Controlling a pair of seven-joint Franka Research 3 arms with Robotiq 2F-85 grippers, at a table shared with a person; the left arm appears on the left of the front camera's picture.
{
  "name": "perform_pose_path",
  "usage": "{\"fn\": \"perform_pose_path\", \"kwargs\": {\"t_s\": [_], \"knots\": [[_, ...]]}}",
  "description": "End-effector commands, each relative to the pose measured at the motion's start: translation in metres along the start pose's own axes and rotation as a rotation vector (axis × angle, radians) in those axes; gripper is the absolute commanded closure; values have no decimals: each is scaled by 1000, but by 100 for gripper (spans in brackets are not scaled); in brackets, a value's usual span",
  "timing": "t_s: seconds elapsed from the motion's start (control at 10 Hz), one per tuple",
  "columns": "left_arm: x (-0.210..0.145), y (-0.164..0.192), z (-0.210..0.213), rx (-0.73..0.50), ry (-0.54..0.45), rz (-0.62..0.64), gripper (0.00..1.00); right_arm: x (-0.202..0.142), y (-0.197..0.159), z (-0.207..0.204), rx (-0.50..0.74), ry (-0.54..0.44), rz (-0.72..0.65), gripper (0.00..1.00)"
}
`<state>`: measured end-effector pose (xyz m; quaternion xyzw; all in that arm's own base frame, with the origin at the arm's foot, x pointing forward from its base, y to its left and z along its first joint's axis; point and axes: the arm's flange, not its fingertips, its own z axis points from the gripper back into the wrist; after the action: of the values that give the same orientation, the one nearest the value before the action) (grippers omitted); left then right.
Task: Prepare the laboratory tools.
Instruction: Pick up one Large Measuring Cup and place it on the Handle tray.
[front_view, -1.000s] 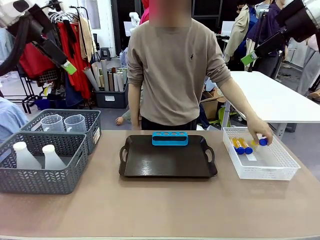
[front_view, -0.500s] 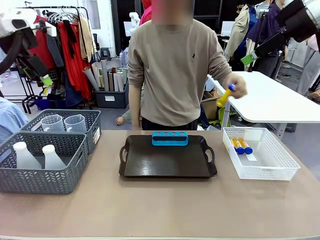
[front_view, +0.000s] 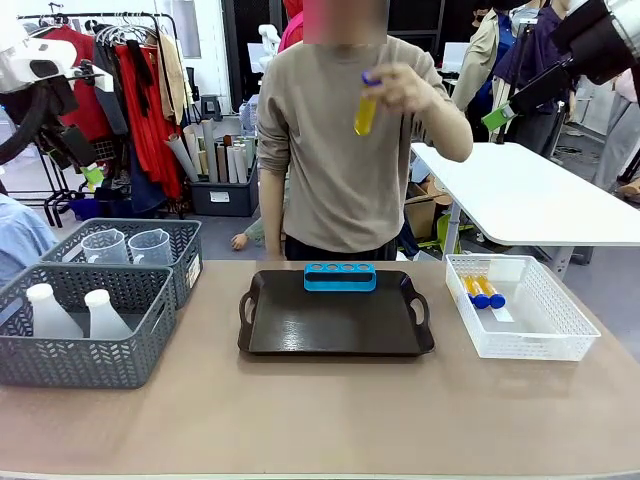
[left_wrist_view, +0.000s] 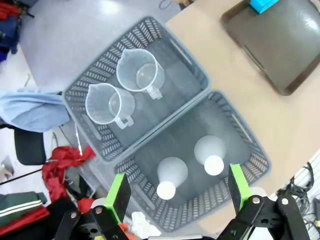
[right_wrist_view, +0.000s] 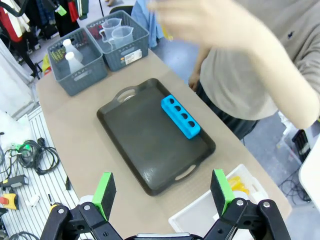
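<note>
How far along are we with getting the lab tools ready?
Nothing looks placed: the blue tube rack on the black tray has empty holes. In hand: the person's hand holds up one amber tube with a blue cap. Left: two capped tubes in the white mesh basket, clear plastic beakers and white conical flasks in grey baskets.

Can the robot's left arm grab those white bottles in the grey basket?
Probably yes: the left gripper hangs open right above the white flasks, and nothing covers the grey basket.
</note>
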<state>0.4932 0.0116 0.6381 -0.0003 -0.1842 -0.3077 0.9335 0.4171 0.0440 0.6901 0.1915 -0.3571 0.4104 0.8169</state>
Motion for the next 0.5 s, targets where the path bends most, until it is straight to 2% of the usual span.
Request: {"fn": "perform_pose_path", "kwargs": {"t_s": [0.0,0.2,0.3,0.4], "knots": [[-3,2,5,13,3,4,0,1,0,1,13,-16,-2,0],[-1,0,1,3,-1,0,0,1,0,1,13,-16,-2,0],[-2,12,-11,104,43,63,0,1,0,1,13,-16,-2,0],[-3,30,-27,80,81,131,0,1,0,1,13,-16,-2,0]]}}
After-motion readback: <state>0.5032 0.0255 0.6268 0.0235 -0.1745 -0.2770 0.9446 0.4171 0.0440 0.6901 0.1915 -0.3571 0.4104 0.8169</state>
